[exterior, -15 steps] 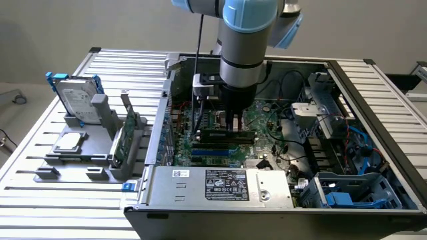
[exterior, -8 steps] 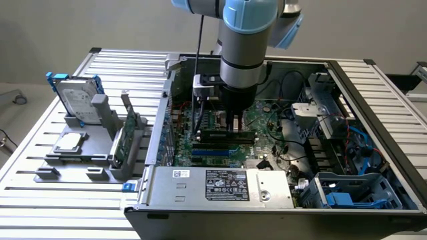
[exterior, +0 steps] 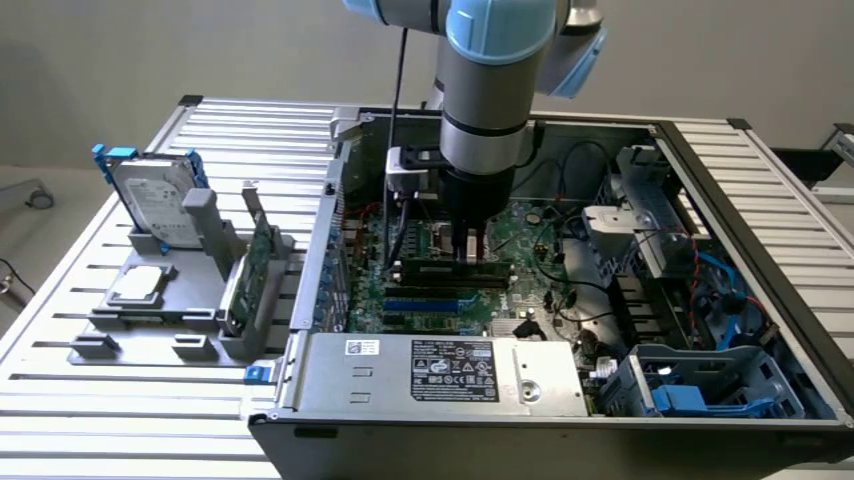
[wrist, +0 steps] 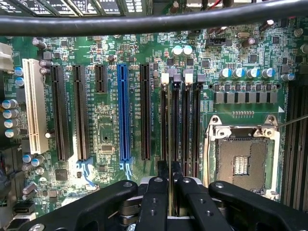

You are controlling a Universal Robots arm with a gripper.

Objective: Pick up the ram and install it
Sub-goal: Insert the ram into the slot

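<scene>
Gripper point(wrist: 170, 166) apparently on ram point(wrist: 170, 122)

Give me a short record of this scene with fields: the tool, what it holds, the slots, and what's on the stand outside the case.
tool: the tool is shut on the ram, down inside the open computer case
ram: the ram is held edge-on, lined up along the memory slots; seated or not, cannot tell
memory slots: beside the empty processor socket
stand: the stand is outside the case on the exterior view's left, holding a hard drive and an expansion card
</scene>
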